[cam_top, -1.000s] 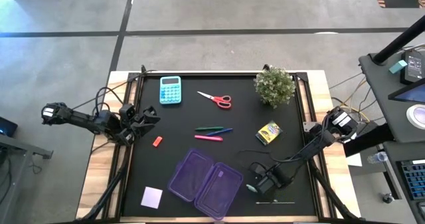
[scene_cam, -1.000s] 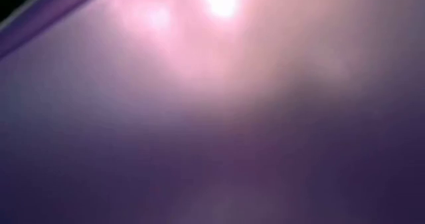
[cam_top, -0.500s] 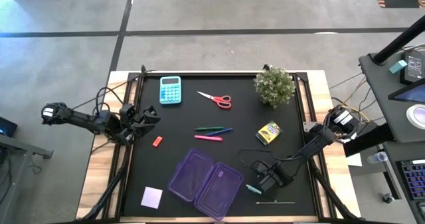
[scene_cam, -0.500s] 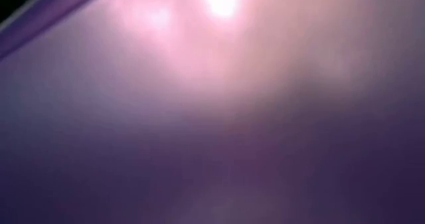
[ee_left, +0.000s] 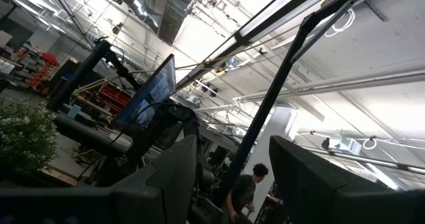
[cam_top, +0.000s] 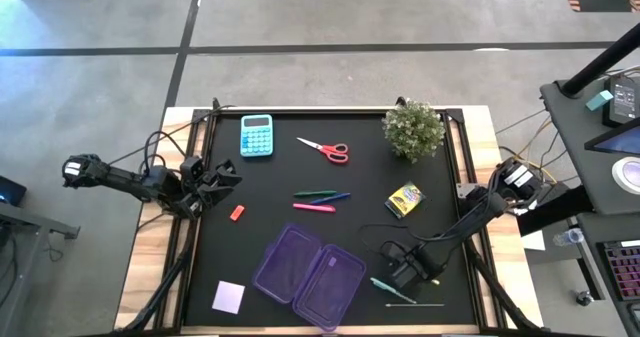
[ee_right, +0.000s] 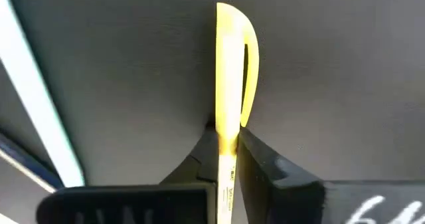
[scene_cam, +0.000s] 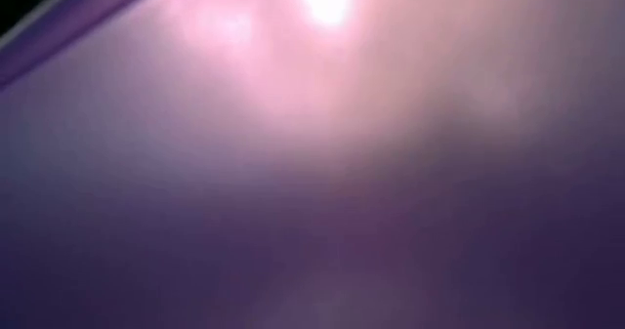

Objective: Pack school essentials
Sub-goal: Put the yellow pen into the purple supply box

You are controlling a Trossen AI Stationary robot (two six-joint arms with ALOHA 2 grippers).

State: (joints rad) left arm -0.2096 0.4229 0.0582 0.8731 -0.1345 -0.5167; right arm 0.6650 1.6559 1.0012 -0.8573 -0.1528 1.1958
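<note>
A yellow pen (ee_right: pixel 229 71) shows in the right wrist view between the fingers of my right gripper (ee_right: pixel 229 147), which is shut on it. From above, that gripper (cam_top: pixel 403 275) is low over the mat's near right part and covers the pen. A teal pen (cam_top: pixel 385 289) lies just beside it. Green, blue and pink pens (cam_top: pixel 320 199), red-handled scissors (cam_top: pixel 325 149), a yellow crayon box (cam_top: pixel 404 199) and a lilac note pad (cam_top: pixel 228 296) lie flat on the mat. My left gripper (cam_top: pixel 215 177) waits open at the mat's left edge, pointing up into the room (ee_left: pixel 232 157). My right gripper pinches the yellow pen's barrel (ee_right: pixel 228 141) between its two fingers, behind the clip. The fingers come slanting down from the table's right side. The clip end (ee_right: pixel 232 24) sticks out ahead of the fingertips over the dark mat. I cannot tell whether the pen is lifted.
The open translucent purple case (cam_top: pixel 310 272) lies near the front, left of my right gripper, and fills the whole low view (scene_cam: pixel 312 173). A teal calculator (cam_top: pixel 256 135), a potted plant (cam_top: pixel 413 127) and a small red eraser (cam_top: pixel 237 213) also lie on the mat.
My right gripper has shifted slightly toward the table's right and far edges, uncovering more of the teal pen beside it. Everything else has stayed in place.
</note>
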